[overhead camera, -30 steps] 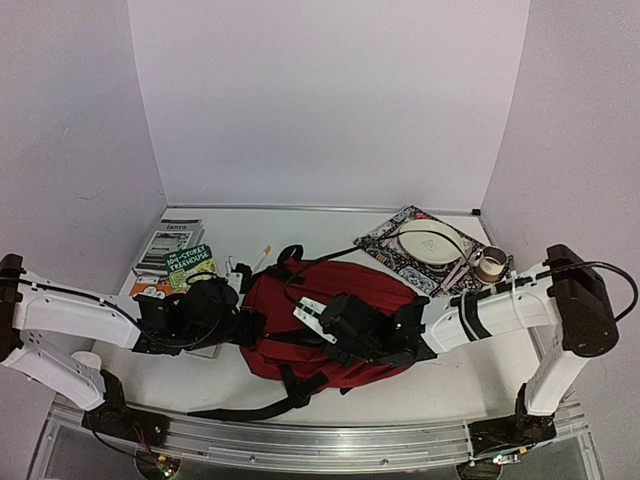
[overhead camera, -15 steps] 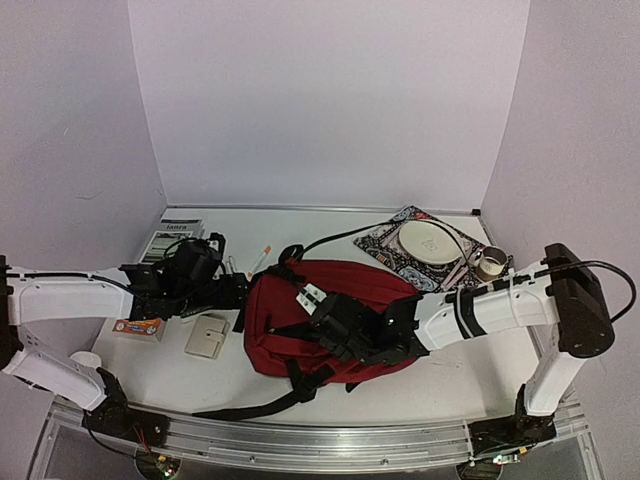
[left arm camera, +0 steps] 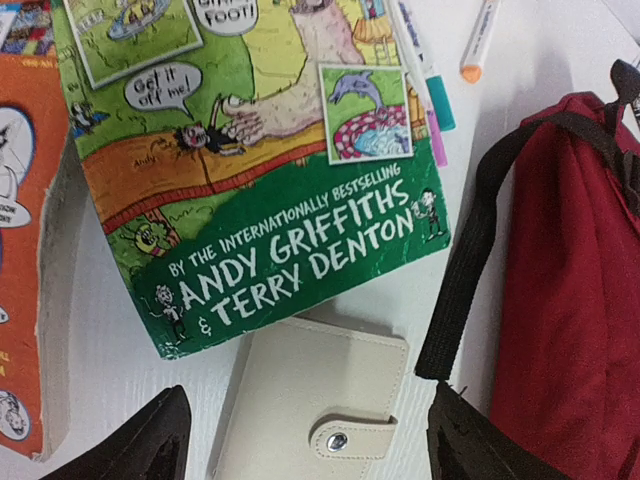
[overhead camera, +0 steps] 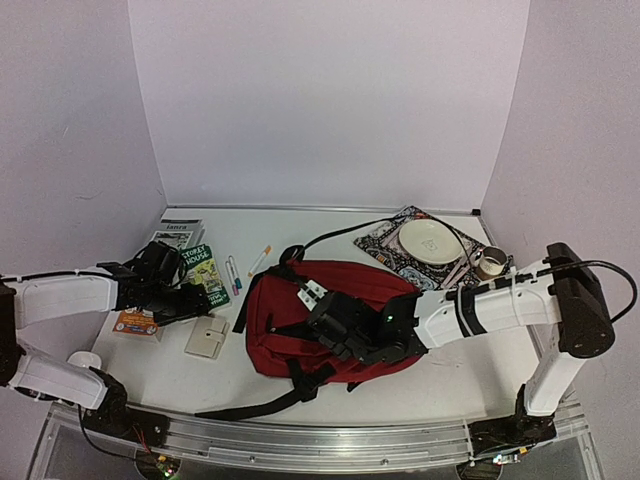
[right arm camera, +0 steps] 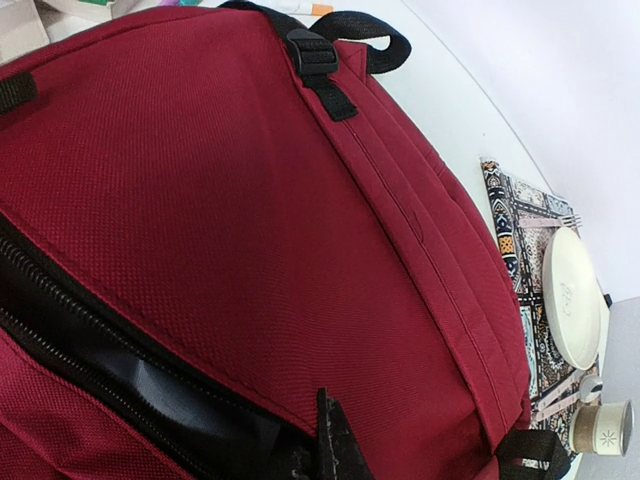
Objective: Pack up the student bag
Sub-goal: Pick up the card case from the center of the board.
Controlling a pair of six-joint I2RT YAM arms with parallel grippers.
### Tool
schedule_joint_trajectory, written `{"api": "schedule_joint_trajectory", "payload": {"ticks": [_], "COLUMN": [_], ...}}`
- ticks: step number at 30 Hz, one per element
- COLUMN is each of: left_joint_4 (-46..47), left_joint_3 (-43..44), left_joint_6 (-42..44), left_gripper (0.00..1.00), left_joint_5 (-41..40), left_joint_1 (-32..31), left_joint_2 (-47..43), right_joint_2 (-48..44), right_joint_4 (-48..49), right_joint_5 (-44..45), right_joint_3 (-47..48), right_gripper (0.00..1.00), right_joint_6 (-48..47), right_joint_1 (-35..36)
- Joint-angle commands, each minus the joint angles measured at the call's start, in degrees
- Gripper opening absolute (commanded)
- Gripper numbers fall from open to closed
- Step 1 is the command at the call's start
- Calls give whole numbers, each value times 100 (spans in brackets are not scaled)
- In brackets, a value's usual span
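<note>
**Q:** Where is the student bag [overhead camera: 385, 285] placed?

**A:** It is laid flat at the middle of the white table [overhead camera: 455, 375]. It is dark red, and its black straps are trailed toward the near edge. In the right wrist view its zipper is seen parted, with dark lining shown inside.

**Q:** How are the jaws of the right gripper [overhead camera: 320, 308] set?

**A:** They are pressed together. The gripper is positioned over the top of the bag, at the edge of the zipper opening. Whether fabric is caught between the jaws cannot be told.

**Q:** And the left gripper [left arm camera: 310, 455]?

**A:** It is held just left of the bag with its jaws spread wide, and nothing is pinched. Between its 2 fingertips a cream wallet [left arm camera: 310, 400] is seen lying on the table. A green book [left arm camera: 250, 190] is laid just beyond the wallet.

**Q:** What else is shown?

**A:** 1 plate [overhead camera: 430, 240] is set on a patterned mat [overhead camera: 380, 240] at the far right. A cup [overhead camera: 490, 264] is placed beside it.
</note>
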Motion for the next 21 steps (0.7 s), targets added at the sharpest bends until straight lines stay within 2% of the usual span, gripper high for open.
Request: {"api": "schedule_joint_trajectory", "payload": {"ticks": [1, 10, 13, 17, 21], "left_joint_4": [-78, 1, 2, -11, -169], "left_joint_3": [7, -16, -27, -60, -87], "left_joint_6": [200, 438, 499, 428, 323], "left_gripper": [83, 77, 77, 78, 82], "left_joint_5": [843, 945, 1219, 1651, 1477], "left_joint_1": [144, 155, 145, -20, -133], "left_joint_2": [320, 938, 962, 671, 253], "right_joint_2": [-124, -132, -136, -156, -155], "right_joint_4": [-45, 141, 173, 181, 211], "right_joint_5": [71, 91, 87, 102, 168], "right_joint_3": [301, 163, 108, 52, 30], "right_gripper": [0, 0, 0, 0, 0], "right_joint_6": [162, 204, 220, 223, 202], "right_joint_1": [83, 152, 185, 209, 210]}}
